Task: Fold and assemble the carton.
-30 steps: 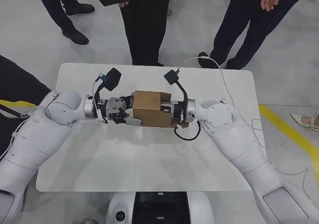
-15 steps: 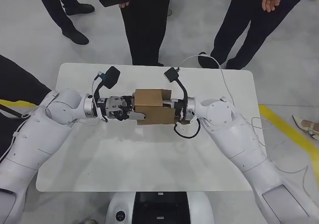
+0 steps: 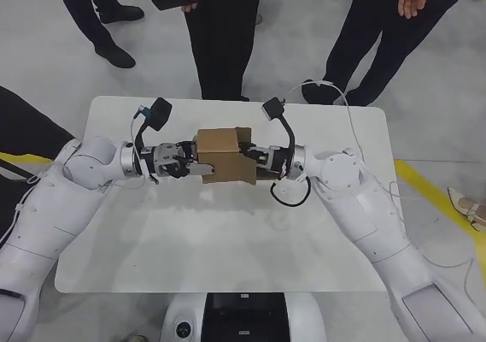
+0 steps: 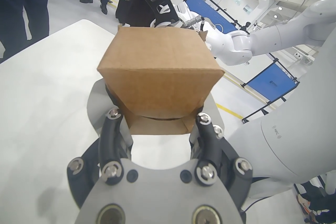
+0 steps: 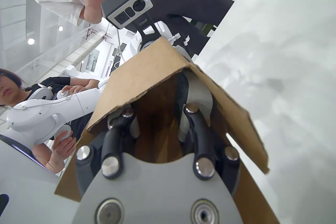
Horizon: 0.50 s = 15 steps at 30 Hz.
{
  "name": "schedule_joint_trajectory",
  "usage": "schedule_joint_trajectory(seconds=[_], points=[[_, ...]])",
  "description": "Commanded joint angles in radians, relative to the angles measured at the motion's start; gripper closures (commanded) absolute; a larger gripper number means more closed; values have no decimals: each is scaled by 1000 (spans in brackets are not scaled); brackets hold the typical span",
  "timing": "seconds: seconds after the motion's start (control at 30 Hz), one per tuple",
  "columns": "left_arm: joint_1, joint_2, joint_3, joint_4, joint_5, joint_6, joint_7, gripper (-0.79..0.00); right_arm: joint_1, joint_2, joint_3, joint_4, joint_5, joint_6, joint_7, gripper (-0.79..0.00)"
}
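Since a second ago both arms have carried the carton toward the far edge of the table and rolled it slightly. The left gripper clamps the carton's closed end, fingers pressed on opposite walls, likely to steady it. The carton sits between the grippers over mid-table and seems lifted. The right gripper reaches inside the open end with fingers spread, probably squaring the walls. The flaps there are not yet folded.

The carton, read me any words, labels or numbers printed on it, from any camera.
None: the carton is plain brown cardboard on every face that shows.
The blue banners in the room behind, seen in the left wrist view, carry print too small to read.
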State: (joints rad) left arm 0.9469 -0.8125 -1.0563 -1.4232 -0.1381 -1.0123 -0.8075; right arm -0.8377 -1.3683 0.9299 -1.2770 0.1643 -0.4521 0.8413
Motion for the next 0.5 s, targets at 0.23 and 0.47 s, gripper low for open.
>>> schedule_joint_trajectory(seconds=[0.23,0.47], points=[[33,-1,-52,9,18,0,9,-465,-28,15,54,-14,-49,20,-60,-376],[59,-3,-92,11,72,0,49,-459,-63,24,86,-48,-104,54,-134,-277]])
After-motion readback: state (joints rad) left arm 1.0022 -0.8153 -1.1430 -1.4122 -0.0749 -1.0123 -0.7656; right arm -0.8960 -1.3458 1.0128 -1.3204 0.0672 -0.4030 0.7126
